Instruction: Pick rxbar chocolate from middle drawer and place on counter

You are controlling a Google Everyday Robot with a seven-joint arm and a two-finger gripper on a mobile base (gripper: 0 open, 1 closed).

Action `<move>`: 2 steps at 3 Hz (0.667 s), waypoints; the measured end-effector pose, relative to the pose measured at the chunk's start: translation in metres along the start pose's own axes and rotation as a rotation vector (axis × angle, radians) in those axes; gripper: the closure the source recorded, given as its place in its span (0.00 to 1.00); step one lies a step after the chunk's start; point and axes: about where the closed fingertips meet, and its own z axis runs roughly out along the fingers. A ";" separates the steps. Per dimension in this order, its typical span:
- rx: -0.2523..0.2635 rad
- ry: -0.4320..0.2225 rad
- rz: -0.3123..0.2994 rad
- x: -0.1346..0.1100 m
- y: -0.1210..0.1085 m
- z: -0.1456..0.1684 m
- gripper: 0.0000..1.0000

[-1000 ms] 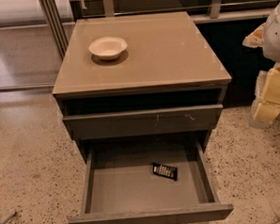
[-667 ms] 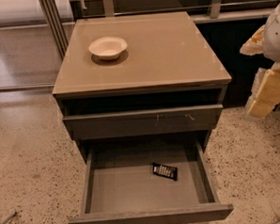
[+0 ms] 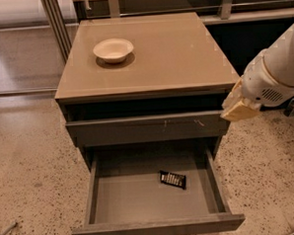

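Note:
The rxbar chocolate (image 3: 172, 179) is a small black bar with pale marks, lying flat on the floor of the open middle drawer (image 3: 104, 203), right of centre. The drawer is pulled far out. The counter (image 3: 173, 54) is the tan glossy top of the grey cabinet. My gripper (image 3: 240, 109) hangs at the end of the white arm (image 3: 278, 73), at the cabinet's right front corner. It is level with the upper drawer front, above and to the right of the bar, and touches nothing.
A white bowl (image 3: 113, 49) stands on the counter at the back left. The upper drawer front (image 3: 142, 128) with small scratches is closed above the open drawer. Speckled floor (image 3: 31, 165) surrounds the cabinet. Metal frame legs (image 3: 58, 20) stand behind on the left.
The arm has swung in from the right edge of the view toward the cabinet's right front corner and a little lower. The bar, drawer and bowl have not moved.

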 end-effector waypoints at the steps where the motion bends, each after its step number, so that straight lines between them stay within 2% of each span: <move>1: -0.027 -0.079 0.060 0.001 -0.006 0.069 0.88; 2: -0.008 -0.093 0.063 -0.002 -0.013 0.074 1.00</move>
